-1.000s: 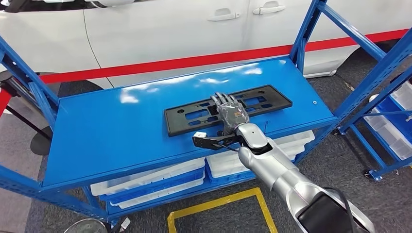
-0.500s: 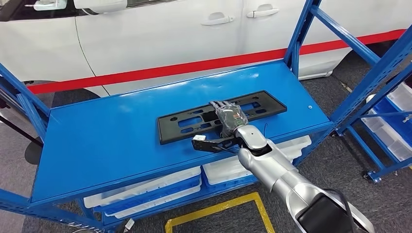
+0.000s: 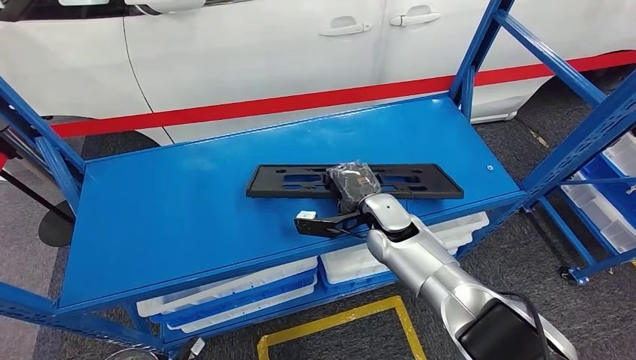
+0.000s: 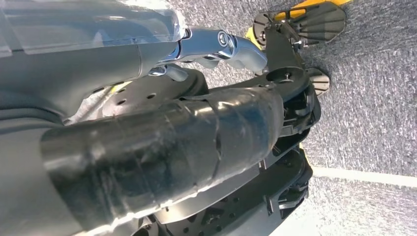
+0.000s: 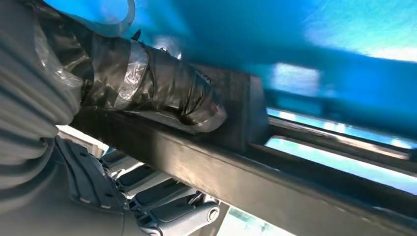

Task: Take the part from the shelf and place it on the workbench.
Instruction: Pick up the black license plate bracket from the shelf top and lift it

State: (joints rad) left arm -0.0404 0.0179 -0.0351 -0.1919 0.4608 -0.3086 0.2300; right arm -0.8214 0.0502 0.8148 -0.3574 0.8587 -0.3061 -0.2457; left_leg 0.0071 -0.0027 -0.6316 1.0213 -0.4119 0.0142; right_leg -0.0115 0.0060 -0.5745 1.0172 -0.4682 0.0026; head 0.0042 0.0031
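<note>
The right robot hand (image 3: 352,182) grips the long black part (image 3: 420,182) at its middle, thumb on one face and fingers (image 5: 162,206) on the other, holding it over the blue shelf (image 3: 187,202); the left robot hand (image 4: 147,147) hangs curled over grey floor, its grasp unclear

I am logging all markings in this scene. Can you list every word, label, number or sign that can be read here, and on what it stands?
No text can be read in these pictures.
The black part held by the right hand: no lettering visible.
The small white tag at the right wrist: too small to read.
The white car and the blue shelf: no visible writing.
</note>
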